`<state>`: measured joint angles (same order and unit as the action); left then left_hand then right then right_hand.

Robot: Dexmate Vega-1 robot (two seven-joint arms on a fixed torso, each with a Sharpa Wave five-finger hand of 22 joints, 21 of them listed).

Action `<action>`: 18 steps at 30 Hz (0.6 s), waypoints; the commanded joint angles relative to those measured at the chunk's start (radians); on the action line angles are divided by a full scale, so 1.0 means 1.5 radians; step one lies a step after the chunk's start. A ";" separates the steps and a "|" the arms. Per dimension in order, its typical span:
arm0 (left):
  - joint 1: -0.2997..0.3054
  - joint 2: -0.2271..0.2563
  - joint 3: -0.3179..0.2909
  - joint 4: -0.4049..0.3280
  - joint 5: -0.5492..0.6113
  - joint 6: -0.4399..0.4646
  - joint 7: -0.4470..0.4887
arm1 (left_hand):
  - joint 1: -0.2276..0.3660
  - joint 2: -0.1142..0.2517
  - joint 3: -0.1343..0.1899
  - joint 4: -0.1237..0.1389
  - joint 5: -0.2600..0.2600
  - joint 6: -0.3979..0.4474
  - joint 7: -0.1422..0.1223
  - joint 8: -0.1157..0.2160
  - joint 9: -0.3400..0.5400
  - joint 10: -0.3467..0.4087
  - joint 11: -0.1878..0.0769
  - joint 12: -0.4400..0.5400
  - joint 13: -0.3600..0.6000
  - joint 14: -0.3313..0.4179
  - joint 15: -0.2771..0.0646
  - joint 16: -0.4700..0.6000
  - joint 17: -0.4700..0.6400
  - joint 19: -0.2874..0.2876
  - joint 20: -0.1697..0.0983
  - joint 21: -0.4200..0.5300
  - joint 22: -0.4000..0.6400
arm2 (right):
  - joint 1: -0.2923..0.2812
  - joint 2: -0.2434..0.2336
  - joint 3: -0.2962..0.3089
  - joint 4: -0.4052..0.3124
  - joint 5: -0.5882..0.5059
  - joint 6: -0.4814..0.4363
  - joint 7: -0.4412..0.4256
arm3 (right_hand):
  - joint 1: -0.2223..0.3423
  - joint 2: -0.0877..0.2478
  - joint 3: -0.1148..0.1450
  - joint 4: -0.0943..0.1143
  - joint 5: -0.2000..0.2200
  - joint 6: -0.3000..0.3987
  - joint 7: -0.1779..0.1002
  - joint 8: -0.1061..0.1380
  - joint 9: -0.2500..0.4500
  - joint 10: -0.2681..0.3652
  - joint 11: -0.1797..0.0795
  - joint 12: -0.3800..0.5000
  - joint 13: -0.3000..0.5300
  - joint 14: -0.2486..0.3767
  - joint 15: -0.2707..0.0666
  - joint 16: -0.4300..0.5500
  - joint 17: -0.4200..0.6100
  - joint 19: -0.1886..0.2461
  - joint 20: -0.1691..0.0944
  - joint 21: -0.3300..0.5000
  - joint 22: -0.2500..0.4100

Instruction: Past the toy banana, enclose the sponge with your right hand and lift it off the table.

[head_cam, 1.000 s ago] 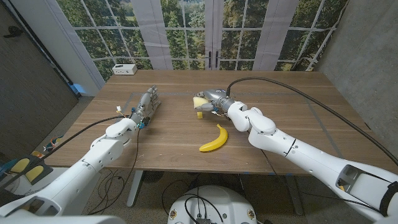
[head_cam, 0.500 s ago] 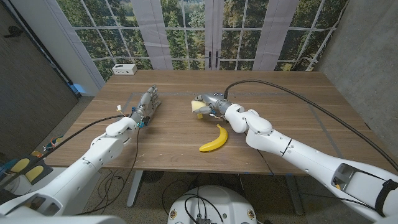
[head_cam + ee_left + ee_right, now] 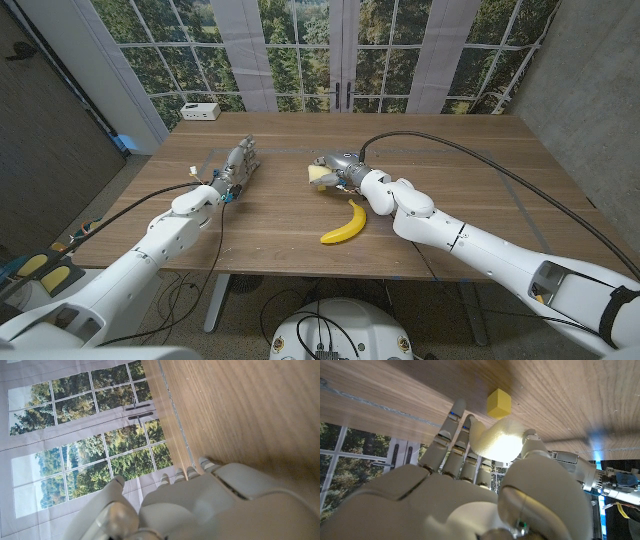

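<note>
My right hand [image 3: 338, 168] grips the pale yellow sponge [image 3: 317, 173] just beyond the toy banana [image 3: 345, 223], which lies on the table's near middle. In the right wrist view the sponge [image 3: 496, 438] sits between the fingers [image 3: 451, 430] and the thumb, apparently a little above the wood. A small yellow cube [image 3: 499, 402] rests on the table just beyond it. My left hand [image 3: 237, 165] waits on the table's left side, fingers stretched out and holding nothing. The left wrist view looks over its fingers [image 3: 192, 472] along bare wood.
A white box [image 3: 201, 111] stands at the table's far left corner. A black cable [image 3: 470, 150] runs from my right forearm across the right half of the table [image 3: 450, 170]. Windows stand behind the far edge.
My right hand, with the sponge in it, has come down a little. The banana and my left hand have not moved.
</note>
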<state>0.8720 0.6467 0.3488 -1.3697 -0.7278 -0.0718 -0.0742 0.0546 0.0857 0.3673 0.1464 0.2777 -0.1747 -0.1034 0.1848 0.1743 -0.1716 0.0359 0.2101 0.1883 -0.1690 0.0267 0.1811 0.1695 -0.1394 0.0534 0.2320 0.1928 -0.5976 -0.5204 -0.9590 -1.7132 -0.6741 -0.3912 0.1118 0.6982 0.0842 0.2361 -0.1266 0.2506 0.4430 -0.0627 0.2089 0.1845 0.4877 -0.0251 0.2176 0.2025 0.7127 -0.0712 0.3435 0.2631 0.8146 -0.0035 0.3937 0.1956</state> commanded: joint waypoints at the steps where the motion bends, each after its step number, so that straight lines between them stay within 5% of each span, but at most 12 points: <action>1: -0.021 -0.007 0.009 0.019 0.009 0.002 -0.013 | 0.003 0.019 -0.003 -0.001 0.003 -0.040 -0.002 0.000 0.002 -0.031 0.001 -0.002 0.002 -0.060 -0.002 0.000 0.004 0.001 0.001 0.000 0.003 | 0.001 0.005 -0.012 0.017 0.007 -0.011 -0.013 | 0.011 0.000 -0.001 0.000 -0.004 0.004 -0.001 0.001 0.003 0.007 0.001 0.000 0.001 0.005 -0.056 -0.001 0.002 -0.003 0.000 0.001 0.000; 18: -0.032 -0.006 0.010 0.025 0.009 0.011 -0.018 | 0.003 0.019 -0.004 -0.001 0.003 -0.040 -0.003 0.000 0.002 -0.029 0.003 -0.001 0.002 -0.060 -0.001 0.000 0.004 0.001 0.000 -0.001 0.003 | 0.009 0.026 -0.034 0.062 0.004 -0.024 -0.042 | 0.020 -0.001 -0.004 -0.004 -0.004 0.002 -0.004 -0.002 0.003 0.005 -0.005 -0.003 0.001 0.001 -0.056 -0.002 0.006 -0.010 0.002 -0.001 0.000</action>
<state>0.8345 0.6358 0.3624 -1.3379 -0.7155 -0.0638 -0.0959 0.0546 0.0858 0.3673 0.1464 0.2777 -0.1747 -0.1034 0.1848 0.1743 -0.1716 0.0359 0.2101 0.1884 -0.1690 0.0267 0.1811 0.1695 -0.1395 0.0534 0.2320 0.1928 -0.5925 -0.5025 -0.9879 -1.6652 -0.6663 -0.4133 0.0720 0.7164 0.0819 0.2327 -0.1300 0.2506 0.4429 -0.0627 0.2089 0.1845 0.4877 -0.0251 0.2176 0.2024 0.7127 -0.0711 0.3435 0.2674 0.8053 -0.0017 0.3938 0.1957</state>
